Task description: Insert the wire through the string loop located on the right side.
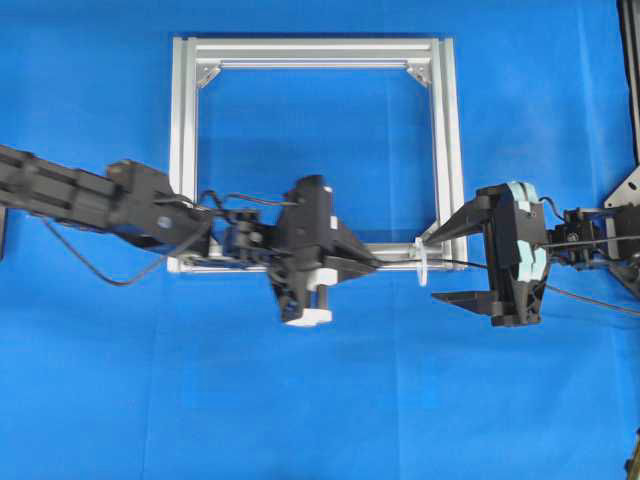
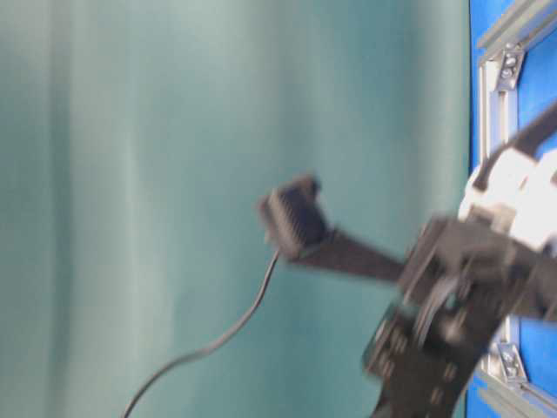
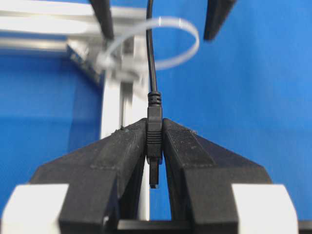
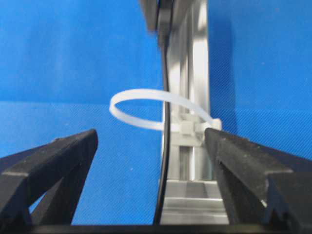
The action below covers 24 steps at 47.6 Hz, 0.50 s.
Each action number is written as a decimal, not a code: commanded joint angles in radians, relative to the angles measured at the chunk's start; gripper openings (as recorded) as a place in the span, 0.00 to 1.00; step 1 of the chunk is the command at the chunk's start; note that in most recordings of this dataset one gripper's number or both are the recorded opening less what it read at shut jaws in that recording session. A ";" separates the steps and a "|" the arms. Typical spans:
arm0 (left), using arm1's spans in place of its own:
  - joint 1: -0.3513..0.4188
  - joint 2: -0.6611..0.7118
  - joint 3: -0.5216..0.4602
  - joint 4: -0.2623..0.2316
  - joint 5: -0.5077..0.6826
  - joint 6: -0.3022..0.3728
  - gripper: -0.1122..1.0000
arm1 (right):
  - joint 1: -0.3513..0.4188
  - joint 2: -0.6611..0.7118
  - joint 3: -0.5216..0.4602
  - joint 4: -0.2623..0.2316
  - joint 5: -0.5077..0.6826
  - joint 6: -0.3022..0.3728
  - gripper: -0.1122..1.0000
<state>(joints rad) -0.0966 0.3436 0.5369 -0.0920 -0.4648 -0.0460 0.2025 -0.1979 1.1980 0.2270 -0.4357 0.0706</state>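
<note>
My left gripper (image 1: 378, 262) (image 3: 154, 126) is shut on the dark plug of the wire (image 3: 154, 141), pinched upright between its fingers. From the plug, the thin black wire (image 1: 465, 264) runs on through the white string loop (image 1: 422, 262) (image 3: 161, 41) at the frame's front right corner. My right gripper (image 1: 437, 267) (image 4: 151, 136) stands open just past the loop, one finger on each side of the wire (image 4: 165, 161), not touching it. In the right wrist view the string loop (image 4: 146, 105) hangs off the frame rail and the wire passes inside it.
The silver aluminium frame (image 1: 445, 150) (image 2: 492, 87) lies flat on the blue table cover (image 1: 320, 410). Its front rail (image 3: 112, 117) (image 4: 195, 58) runs right beside the wire. A black arm cable (image 1: 95, 265) trails near the left arm. A black bracket (image 1: 625, 190) stands at the right edge.
</note>
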 commanded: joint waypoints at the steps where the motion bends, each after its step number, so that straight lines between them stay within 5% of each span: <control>1: -0.006 -0.091 0.054 0.002 -0.018 0.002 0.17 | 0.000 -0.017 -0.014 -0.002 -0.002 -0.002 0.93; 24: -0.038 -0.419 0.523 0.003 -0.144 -0.025 0.17 | 0.000 -0.020 -0.018 -0.002 0.002 -0.002 0.93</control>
<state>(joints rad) -0.1289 -0.0046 1.0094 -0.0920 -0.5844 -0.0690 0.2025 -0.1994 1.1965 0.2255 -0.4310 0.0706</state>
